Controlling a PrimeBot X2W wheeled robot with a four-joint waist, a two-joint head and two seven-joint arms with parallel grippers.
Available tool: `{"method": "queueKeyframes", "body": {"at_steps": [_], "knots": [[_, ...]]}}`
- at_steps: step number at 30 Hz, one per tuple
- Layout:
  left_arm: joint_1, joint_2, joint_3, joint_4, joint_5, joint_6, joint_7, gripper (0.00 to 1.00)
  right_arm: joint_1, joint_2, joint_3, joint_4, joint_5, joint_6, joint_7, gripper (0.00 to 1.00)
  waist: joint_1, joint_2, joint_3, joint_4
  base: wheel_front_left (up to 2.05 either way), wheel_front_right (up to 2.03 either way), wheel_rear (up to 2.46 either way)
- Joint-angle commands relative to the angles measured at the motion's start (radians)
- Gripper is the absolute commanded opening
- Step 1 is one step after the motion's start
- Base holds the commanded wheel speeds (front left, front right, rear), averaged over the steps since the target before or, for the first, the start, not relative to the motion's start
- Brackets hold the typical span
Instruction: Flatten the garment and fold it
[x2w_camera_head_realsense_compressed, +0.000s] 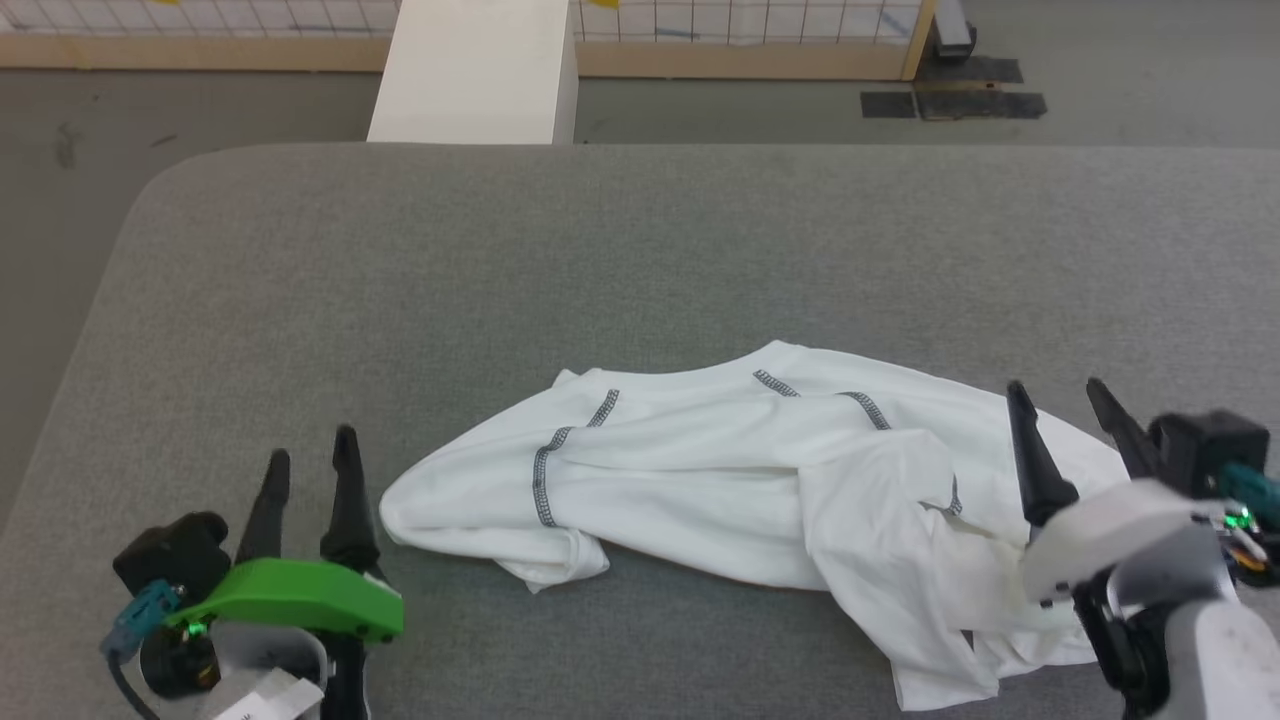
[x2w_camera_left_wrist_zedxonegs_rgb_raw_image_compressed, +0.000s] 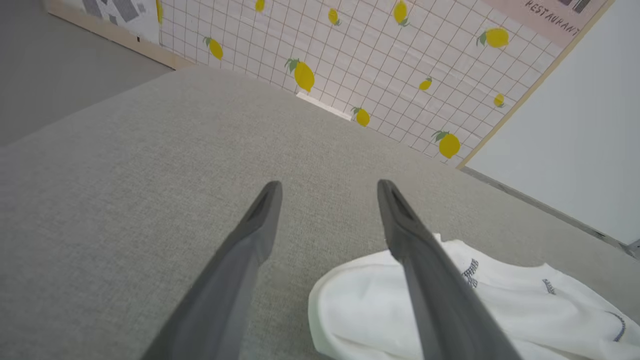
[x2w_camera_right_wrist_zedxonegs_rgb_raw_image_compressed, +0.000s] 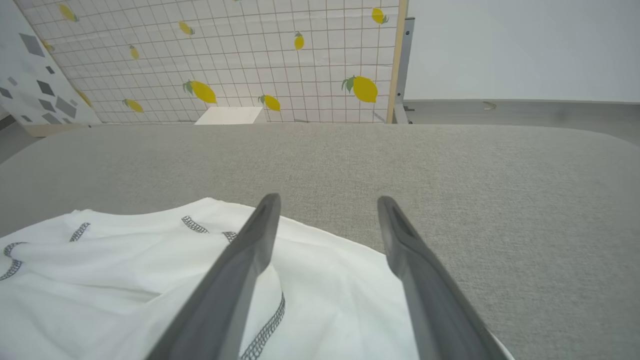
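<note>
The right hand (x2w_camera_head_realsense_compressed: 1053, 385), fingers apart, hides one end of the garment (x2w_camera_head_realsense_compressed: 700, 470).

Tally as I read it from my remote desk:

- Garment (x2w_camera_head_realsense_compressed: 700, 480): 1, white, lying in 1 heap.
- Grippers: 2, namely 1 left gripper (x2w_camera_head_realsense_compressed: 312, 445) and 1 right gripper (x2w_camera_head_realsense_compressed: 1055, 387).
- Fingers (x2w_camera_head_realsense_compressed: 350, 500): 2 per gripper, so I log 4, all dark.
- Wrist covers: 2, namely 1 green cover (x2w_camera_head_realsense_compressed: 290, 595) and 1 white cover (x2w_camera_head_realsense_compressed: 1110, 525).
- Grey padded table (x2w_camera_head_realsense_compressed: 600, 250): 1.
- White box (x2w_camera_head_realsense_compressed: 480, 70): 1, beyond the table's far edge.
- Dark floor patches (x2w_camera_head_realsense_compressed: 980, 105): 3.
- Gridded wall panel (x2w_camera_left_wrist_zedxonegs_rgb_raw_image_compressed: 380, 55): 1.
- Lemons (x2w_camera_left_wrist_zedxonegs_rgb_raw_image_compressed: 303, 75) printed on it: I count at least 10 in the left wrist view.
</note>
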Motion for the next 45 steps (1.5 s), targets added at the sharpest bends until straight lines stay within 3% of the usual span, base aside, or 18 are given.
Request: {"method": "queueKeyframes", "body": {"at_steps": [1, 11, 17, 18, 19, 20, 21, 27, 32, 33, 36, 37, 38, 45], "knots": [[-0.036, -0.006, -0.006, 0.007, 0.026, -0.010, -0.040, 1.00, -0.042, 0.000, -0.001, 0.021, -0.020, -0.001, 0.026, 1.00, 0.0000, 0.0000, 0.031, 0.019, 0.00, 0.00, 0.00], [-0.145, -0.071, -0.044, 0.028, 0.147, -0.061, -0.105, 1.00, -0.255, -0.118, 0.031, 0.273, -0.110, -0.001, 0.321, 1.00, 0.0000, 0.0000, 0.126, 0.093, 0.00, 0.00, 0.00], [-0.156, -0.094, -0.017, 0.027, 0.187, -0.084, -0.105, 1.00, -0.302, -0.171, 0.082, 0.357, -0.074, -0.001, 0.518, 1.00, 0.0000, 0.0000, 0.158, 0.124, 0.00, 0.00, 0.00], [-0.156, -0.096, -0.010, 0.026, 0.190, -0.086, -0.106, 1.00, -0.303, -0.175, 0.090, 0.364, -0.059, -0.001, 0.549, 0.96, 0.0000, 0.0000, 0.160, 0.126, 0.00, 0.00, 0.00], [-0.155, -0.097, -0.002, 0.025, 0.192, -0.090, -0.106, 1.00, -0.303, -0.182, 0.100, 0.367, -0.041, -0.001, 0.583, 0.45, 0.0000, 0.0000, 0.161, 0.128, 0.00, 0.00, 0.00], [-0.154, -0.099, 0.004, 0.023, 0.194, -0.091, -0.106, 1.00, -0.302, -0.188, 0.103, 0.365, -0.030, -0.001, 0.605, 0.16, 0.0000, 0.0000, 0.161, 0.129, 0.00, 0.00, 0.00], [-0.153, -0.100, 0.011, 0.020, 0.196, -0.093, -0.106, 1.00, -0.300, -0.198, 0.104, 0.357, -0.021, -0.001, 0.622, 0.00, 0.0000, 0.0000, 0.161, 0.130, 0.00, 0.00, 0.00], [-0.141, -0.103, 0.022, 0.024, 0.208, -0.097, -0.106, 1.00, -0.288, -0.225, -0.049, 0.287, -0.084, -0.001, 0.532, 0.00, 0.0000, 0.0000, 0.141, 0.121, 0.00, 0.00, 0.00], [-0.132, -0.104, 0.020, 0.042, 0.208, -0.103, -0.106, 1.00, -0.253, -0.176, -0.222, 0.259, -0.157, -0.001, 0.466, 0.00, 0.0000, 0.0000, 0.108, 0.094, 0.00, 0.00, 0.00], [-0.126, -0.104, 0.013, 0.053, 0.211, -0.105, -0.106, 1.00, -0.230, -0.142, -0.279, 0.252, -0.172, -0.001, 0.447, 0.00, 0.0000, 0.0000, 0.089, 0.070, 0.00, 0.00, 0.00], [-0.127, -0.104, 0.000, 0.069, 0.216, -0.109, -0.106, 1.00, -0.213, -0.111, -0.308, 0.246, -0.171, -0.001, 0.436, 0.00, 0.0000, 0.0000, 0.078, 0.050, 0.00, 0.00, 0.00], [-0.131, -0.104, -0.007, 0.078, 0.216, -0.113, -0.106, 1.00, -0.209, -0.097, -0.311, 0.241, -0.159, -0.001, 0.425, 0.37, 0.0000, 0.0000, 0.074, 0.042, 0.00, 0.00, 0.00], [-0.139, -0.103, -0.017, 0.088, 0.220, -0.117, -0.104, 1.00, -0.205, -0.082, -0.316, 0.234, -0.143, -0.001, 0.412, 1.00, 0.0000, 0.0000, 0.071, 0.036, 0.00, 0.00, 0.00], [-0.267, -0.078, -0.093, 0.148, 0.260, -0.141, -0.006, 1.00, -0.154, -0.034, -0.281, 0.142, -0.077, -0.001, 0.249, 1.00, 0.0000, 0.0000, 0.062, -0.004, 0.00, 0.00, 0.00]]}}
